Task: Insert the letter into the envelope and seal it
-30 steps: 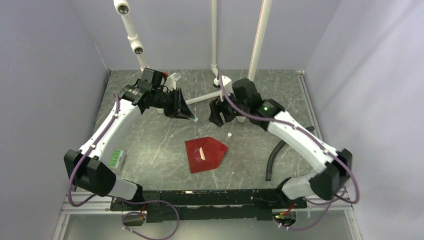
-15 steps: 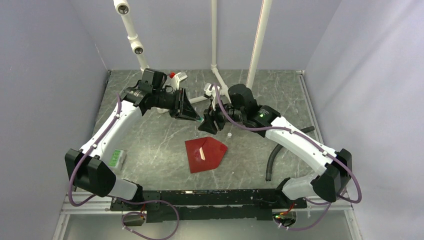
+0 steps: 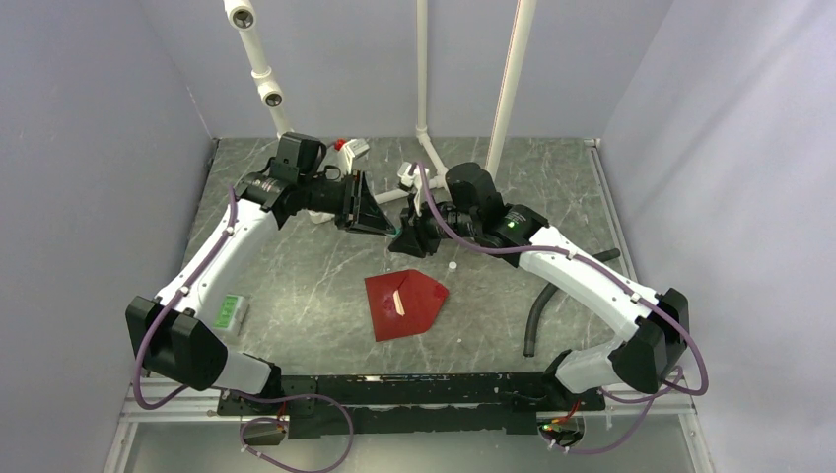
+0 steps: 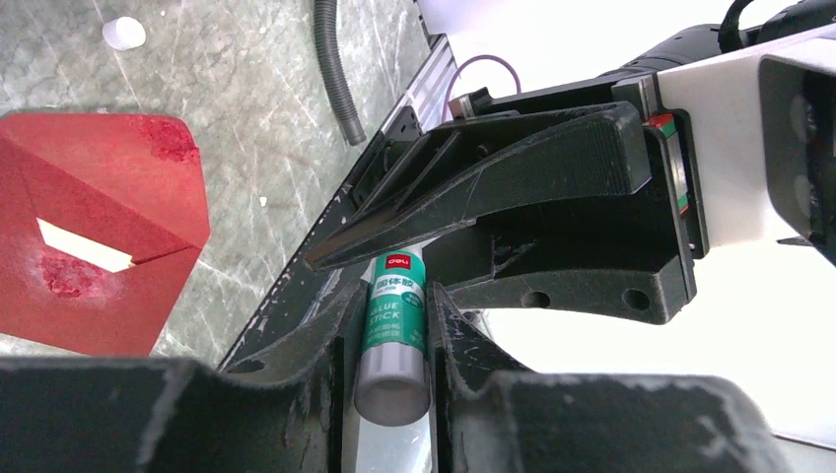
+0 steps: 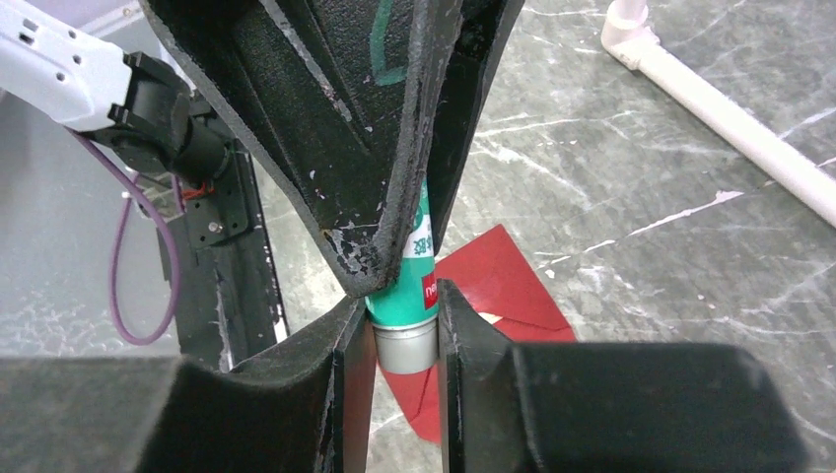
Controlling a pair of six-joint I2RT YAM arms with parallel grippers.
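The dark red envelope (image 3: 406, 305) lies flat on the table in front of both grippers. A thin pale strip of the letter (image 3: 399, 301) shows in its opening; the rest is hidden inside. It also shows in the left wrist view (image 4: 108, 207), with the letter sliver (image 4: 84, 246). My left gripper (image 3: 380, 225) is shut on a green-and-white glue stick (image 4: 394, 330) held in the air above the table. My right gripper (image 3: 406, 239) meets it tip to tip and is closed on the stick's other end (image 5: 409, 315).
A small white cap (image 3: 452, 266) lies just right of the grippers. A green-and-white packet (image 3: 229, 311) lies at the left by the left arm. A black hose (image 3: 540, 307) lies at the right. White pipe stands (image 3: 422, 69) rise at the back.
My right gripper has moved left to the left gripper and closed around the free end of the glue stick. The left gripper has shifted slightly. The envelope has not moved.
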